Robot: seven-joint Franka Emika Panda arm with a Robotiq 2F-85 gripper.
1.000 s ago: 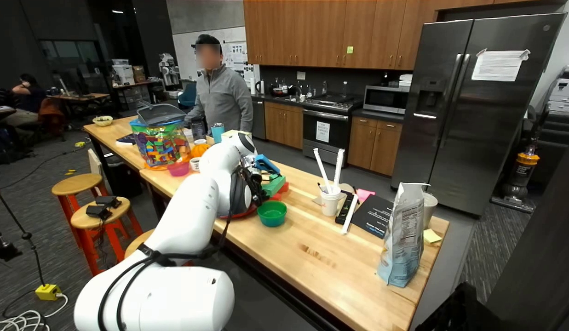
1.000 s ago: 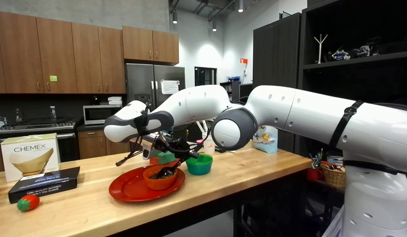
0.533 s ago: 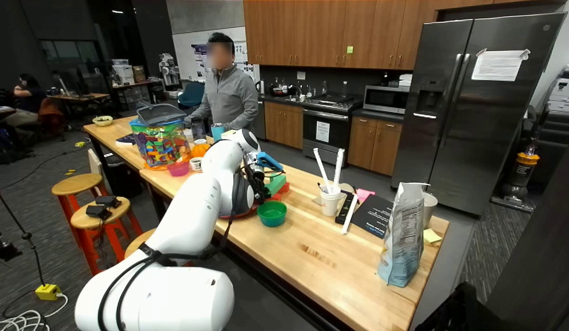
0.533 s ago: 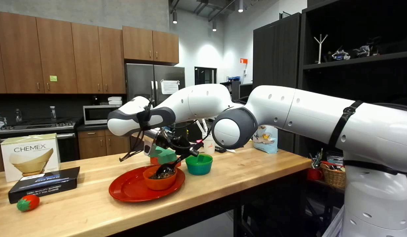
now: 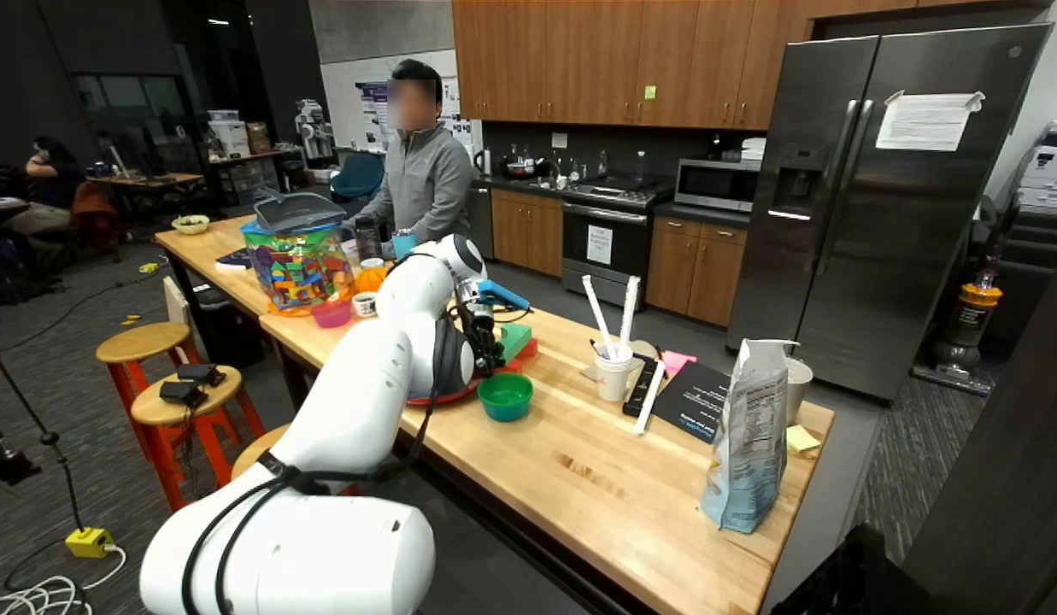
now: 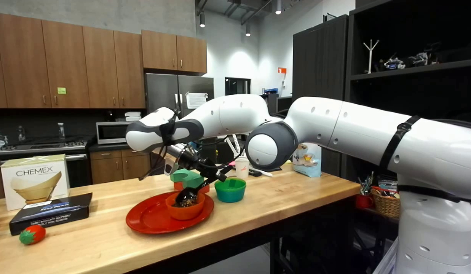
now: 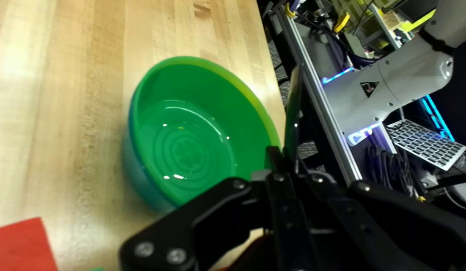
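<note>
At the mouth of the orange bowl (image 6: pixel 186 214), the black spoon (image 6: pixel 186 194) hangs with its scoop down by some brown bits (image 6: pixel 191 203); whether it touches them is hard to tell. The gripper (image 6: pixel 220 176) is squeezed tight on the spoon's thin handle, back from the scoop, so the handle can do the low reaching. The orange bowl sits on the right part of the red plate (image 6: pixel 146 219), maybe so the plate can catch crumbs. Just to the right, the green bowl (image 6: pixel 230 195) stands upright on the wooden table (image 6: pixel 288 194), close to the gripper. On the far side, a green block (image 6: pixel 186 178) seems propped up on red blocks (image 6: pixel 178 186).
</note>
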